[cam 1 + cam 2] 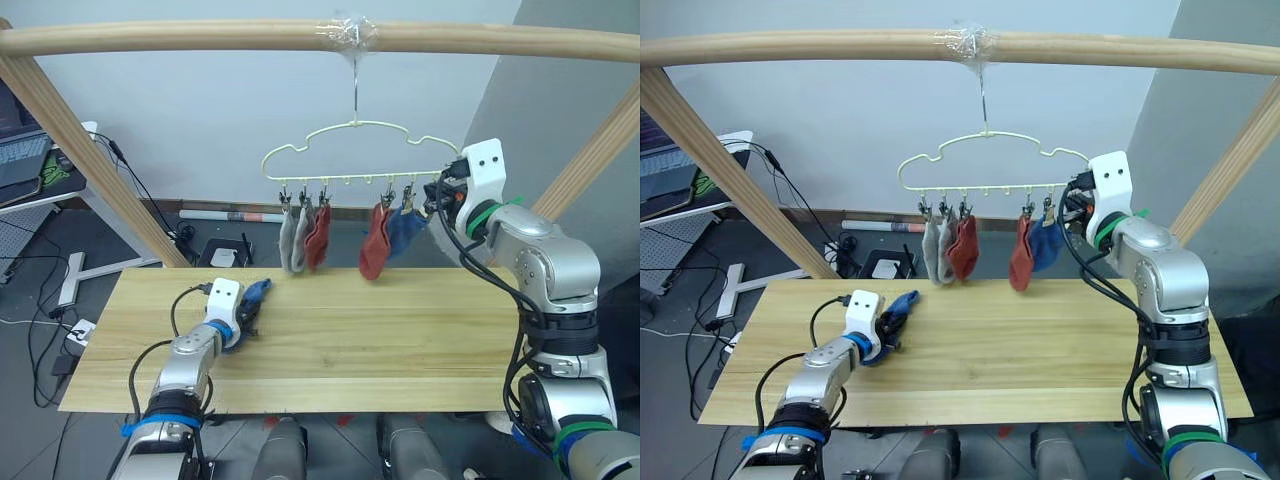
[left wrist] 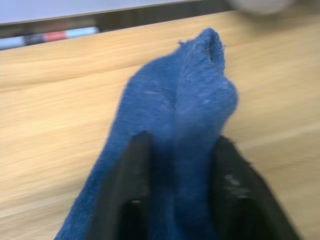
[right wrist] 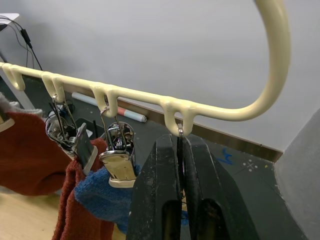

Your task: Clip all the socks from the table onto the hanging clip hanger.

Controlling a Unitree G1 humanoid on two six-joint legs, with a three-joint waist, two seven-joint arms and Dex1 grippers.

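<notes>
I see my left gripper (image 2: pixel 177 200) closed on the last blue sock (image 1: pixel 256 292), low over the table (image 1: pixel 400 350). Five socks already hang from the clip hanger (image 1: pixel 350 150). My right gripper (image 3: pixel 181 200) is pinched shut at the end clip (image 3: pixel 180 134) — seemingly on it. Risk: the hanger swings as I lift — the limp sock could miss.

No readable text, labels, brand names, numbers or signs showing anywhere, nothing legible appearing on the tabletop (image 1: pixel 400 350), the socks (image 1: pixel 305 235), the clip hanger (image 1: pixel 350 150) or the arms
</notes>
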